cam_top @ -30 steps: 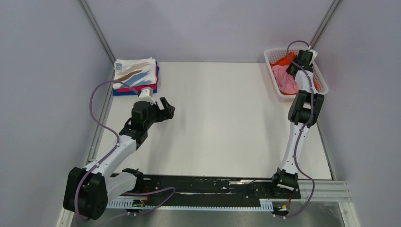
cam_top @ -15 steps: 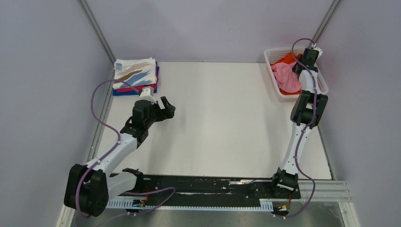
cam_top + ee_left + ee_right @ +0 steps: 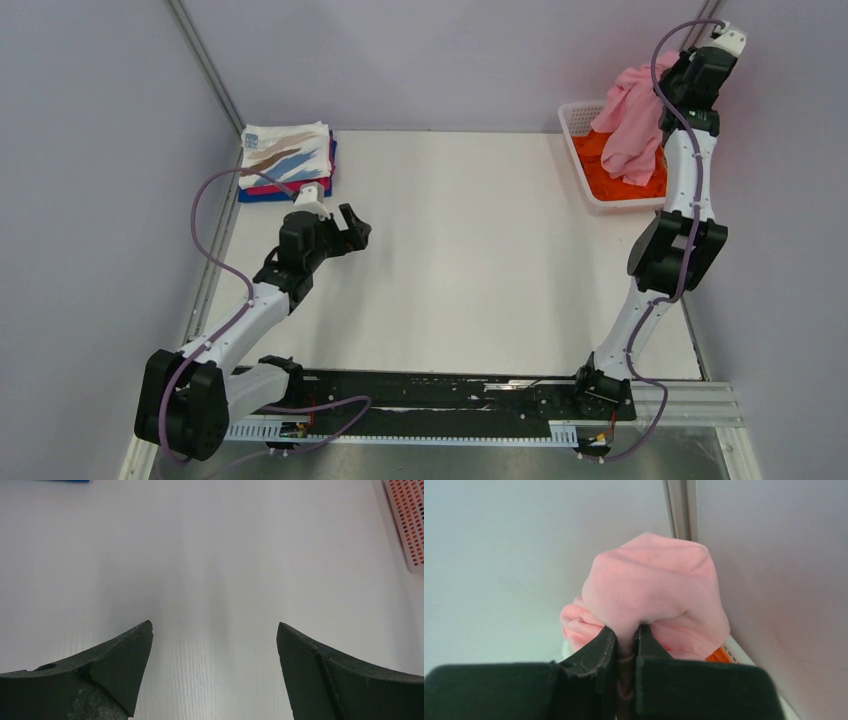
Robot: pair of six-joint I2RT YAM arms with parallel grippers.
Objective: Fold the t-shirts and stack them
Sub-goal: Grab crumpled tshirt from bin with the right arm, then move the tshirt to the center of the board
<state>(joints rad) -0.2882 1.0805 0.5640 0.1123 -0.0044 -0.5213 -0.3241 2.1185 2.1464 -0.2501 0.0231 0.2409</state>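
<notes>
Three tees are seen folded in a stack (image 3: 288, 160) at the upper left of the top view: print tee (image 3: 287, 150) on top, with magenta and blue edges showing under it.

Left fingers (image 3: 356, 225) are spread wide with nothing between them. They are parked just below the stack, over bare bench (image 3: 460, 250), well apart from any cloth.

Centre of the bench is taken as the likely folding area.

At upper right, the white basket (image 3: 572, 116) is seen with the orange tee (image 3: 608, 172) lying crumpled inside.

The pink tee (image 3: 632, 122) is hung above the basket, its lower end draped onto the orange one. It is pinched at a bunched fold by the right fingers (image 3: 610, 640), which are clenched on the cloth. In the wrist view the fabric is seen ballooning right over the tips, with a strip trapped between them.

Handling, judged:
- Light, limp knit with no stiffness is expected, so sag and swing are likely under transport.
- The grip is on a random wad, not a hem or shoulder, so the tee will not be laid flat from this hold.
- A regrasp at the shoulder seams or collar is advised once the tee is spread on the bench.
- Snagging on the basket lattice is a risk.
</notes>
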